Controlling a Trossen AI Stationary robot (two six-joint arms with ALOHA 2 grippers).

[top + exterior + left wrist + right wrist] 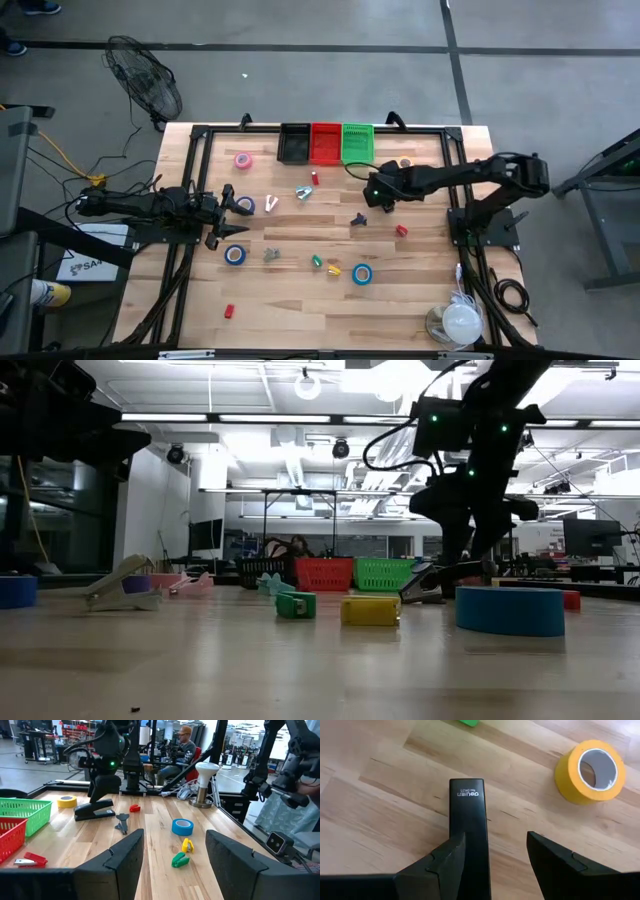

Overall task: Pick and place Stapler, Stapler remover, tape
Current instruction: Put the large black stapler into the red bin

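A black stapler (468,815) lies flat on the wooden table, also seen in the left wrist view (95,811). My right gripper (495,845) hangs open just above it, pointing steeply down, at the table's far right (376,193). One finger stands over the stapler's near end and the other off to its side. I see no touch. A yellow tape roll (592,767) lies flat beside it. A dark staple remover (121,821) lies toward the middle. My left gripper (175,865) waits open and level at the left edge (235,206).
Black (295,144), red (326,143) and green (357,143) baskets stand at the far edge. Blue tape rolls (362,273) (235,255), a pink roll (243,160) and small coloured pieces are scattered about. A white lamp (460,322) stands near right. A person sits beyond the table (182,750).
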